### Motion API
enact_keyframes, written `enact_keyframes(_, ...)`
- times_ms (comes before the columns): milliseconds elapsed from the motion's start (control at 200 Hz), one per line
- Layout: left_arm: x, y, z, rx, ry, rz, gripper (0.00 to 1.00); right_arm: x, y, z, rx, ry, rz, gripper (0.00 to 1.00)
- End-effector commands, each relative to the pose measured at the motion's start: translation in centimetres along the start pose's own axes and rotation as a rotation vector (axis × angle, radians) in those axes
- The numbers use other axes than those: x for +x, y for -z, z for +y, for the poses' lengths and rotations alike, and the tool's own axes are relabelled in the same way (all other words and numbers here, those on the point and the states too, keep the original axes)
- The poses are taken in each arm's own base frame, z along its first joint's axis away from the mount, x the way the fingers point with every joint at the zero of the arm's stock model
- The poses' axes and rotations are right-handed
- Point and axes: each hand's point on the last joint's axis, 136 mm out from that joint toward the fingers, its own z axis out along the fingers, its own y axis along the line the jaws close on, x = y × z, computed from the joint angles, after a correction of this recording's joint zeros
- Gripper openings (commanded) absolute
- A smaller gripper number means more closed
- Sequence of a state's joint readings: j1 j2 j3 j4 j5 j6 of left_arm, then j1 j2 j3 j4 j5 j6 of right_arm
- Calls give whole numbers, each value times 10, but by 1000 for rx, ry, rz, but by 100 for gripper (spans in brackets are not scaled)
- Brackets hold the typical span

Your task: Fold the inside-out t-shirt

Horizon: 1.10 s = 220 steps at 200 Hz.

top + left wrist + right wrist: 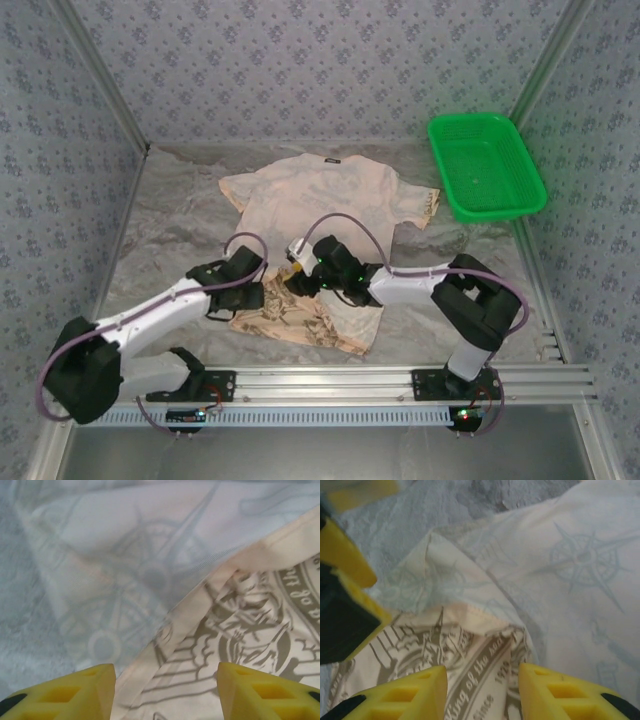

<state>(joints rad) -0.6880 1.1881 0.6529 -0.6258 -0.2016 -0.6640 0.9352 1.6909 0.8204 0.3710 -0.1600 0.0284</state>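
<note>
The soft peach cotton t-shirt with brown prints [320, 200] lies under the left gripper [167, 692] and right gripper [482, 692], stretching toward 12 o'clock. Both jaws stand spread.

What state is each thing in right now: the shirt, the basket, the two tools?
T-shirt: spread out, pale side up, lower part turned over, print showing.
Basket: upright, empty.
Left tool: open, over the shirt's hem.
Right tool: open, over the printed part.

White-and-black arms [160, 300] trail purple cables [350, 222], with yellow pincer fingers [75, 695] and green lights [352, 272]
</note>
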Motion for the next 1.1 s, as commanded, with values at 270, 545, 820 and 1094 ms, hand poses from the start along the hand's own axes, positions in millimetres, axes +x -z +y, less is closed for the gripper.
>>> enact_keyframes(270, -1, -38, -6, -121, -141, 110, 12, 59, -8, -25, 162, -57, 186, 32)
enact_keyframes(545, -12, 1, -10, -19, -36, 40, 0, 70, -6, -19, 141, -99, 239, 43)
enact_keyframes(820, 1, 7, 7, 101, 210, 9, 0, 86, -3, -20, 146, -115, 282, 0)
enact_keyframes(1094, 8, 8, 28, 89, 290, 30, 29, 56, 15, -20, 108, -94, 211, 0)
